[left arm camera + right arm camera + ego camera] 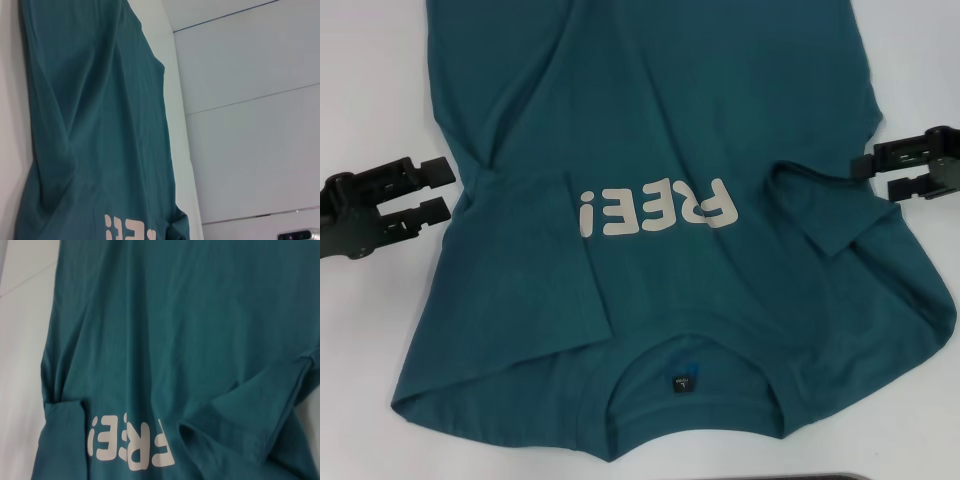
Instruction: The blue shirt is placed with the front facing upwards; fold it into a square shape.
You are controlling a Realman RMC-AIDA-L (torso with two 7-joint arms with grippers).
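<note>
Teal blue shirt (660, 150) flat, sleeves folded in | L tool (438, 190) & R tool (868, 176) agape beside

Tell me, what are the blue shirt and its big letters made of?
The blue shirt looks like soft, matte knit cloth, probably cotton: it creases and folds limply. The letters look like a smooth, flat printed coating, pale beige with crisp edges; whether ink or vinyl I can't tell.

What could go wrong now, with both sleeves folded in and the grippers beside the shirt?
The left sleeve flap already comes close to the beige letters, so the blue shirt may end up lopsided. The right sleeve lies bunched and could trap wrinkles. The left gripper and right gripper, both open, might pinch one layer only.
</note>
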